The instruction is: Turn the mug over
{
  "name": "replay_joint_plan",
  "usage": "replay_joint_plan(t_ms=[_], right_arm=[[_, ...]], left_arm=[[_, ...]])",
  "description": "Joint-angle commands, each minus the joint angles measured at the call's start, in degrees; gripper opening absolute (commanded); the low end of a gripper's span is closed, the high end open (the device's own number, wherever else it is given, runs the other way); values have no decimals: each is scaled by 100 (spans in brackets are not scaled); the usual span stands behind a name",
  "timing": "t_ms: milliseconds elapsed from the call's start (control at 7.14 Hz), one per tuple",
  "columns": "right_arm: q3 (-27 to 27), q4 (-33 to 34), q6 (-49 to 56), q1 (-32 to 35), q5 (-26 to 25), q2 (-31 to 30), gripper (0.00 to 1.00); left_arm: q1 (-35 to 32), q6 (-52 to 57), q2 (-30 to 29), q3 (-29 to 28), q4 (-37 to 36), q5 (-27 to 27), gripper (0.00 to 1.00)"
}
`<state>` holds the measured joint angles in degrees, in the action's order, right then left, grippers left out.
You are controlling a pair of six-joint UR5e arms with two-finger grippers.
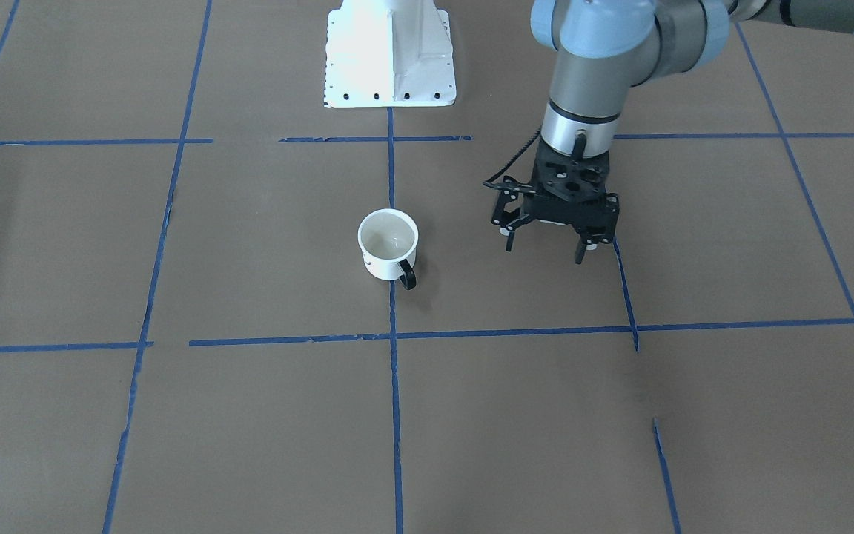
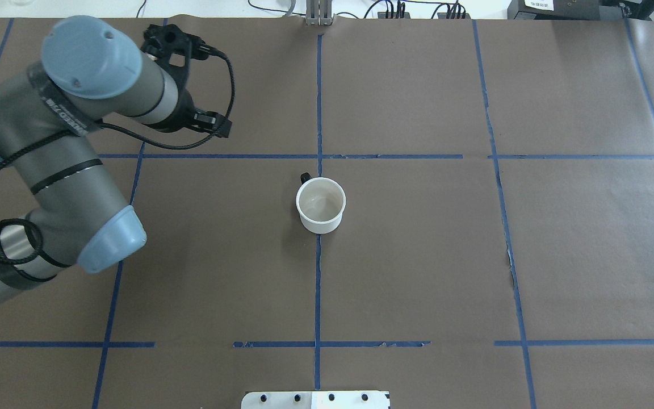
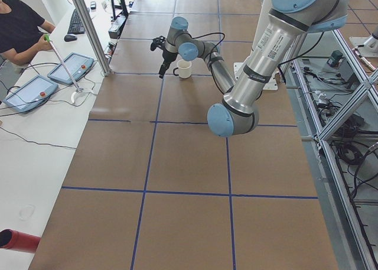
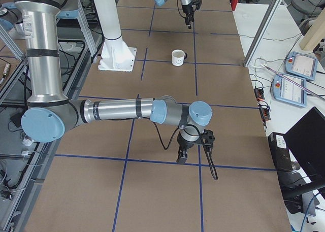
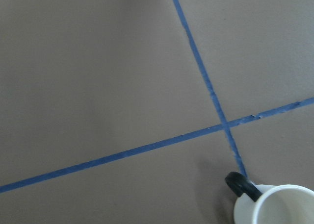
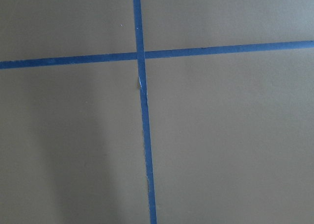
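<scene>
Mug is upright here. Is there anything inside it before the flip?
Nothing shows inside. The mug stands mouth up, and the overhead view shows a bare pale bottom and inner wall. The patch of table under its base is covered, so it cannot be seen.

The table (image 1: pixel 249 245) has a matt brown, paper-like cover, faintly creased. It is marked off with blue tape (image 1: pixel 395 415) whose edges look frayed and torn in places. In the middle of the frame, the mug (image 1: pixel 388 245) is smooth, glossy white, enamel-like, with a shiny black handle (image 1: pixel 407 276). The left gripper (image 1: pixel 545 254) and its jaws are matt black. At upper right, the left arm (image 1: pixel 590 81) shows satin grey metal and smooth pale-blue plastic caps. The base (image 1: pixel 390 52) at the top is glossy white.
</scene>
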<state>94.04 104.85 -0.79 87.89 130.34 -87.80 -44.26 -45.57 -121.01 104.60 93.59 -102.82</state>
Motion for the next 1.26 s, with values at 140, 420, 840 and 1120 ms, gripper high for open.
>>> replay_joint_plan(t_ms=[140,420,840,1120], right_arm=[[0,0,0,0,0,-9,100],[0,0,0,0,0,0,100],[0,0,0,0,0,0,100],[0,0,0,0,0,0,100]], left_arm=[[-1020,510,1103,-132,573,-903,100],[-1923,1862,1674,-359,564,-1850,100],[-3506,4041,2212,-1166,416,-2522,100],[-3905,4179,2501,-1547,379,-2884,100]])
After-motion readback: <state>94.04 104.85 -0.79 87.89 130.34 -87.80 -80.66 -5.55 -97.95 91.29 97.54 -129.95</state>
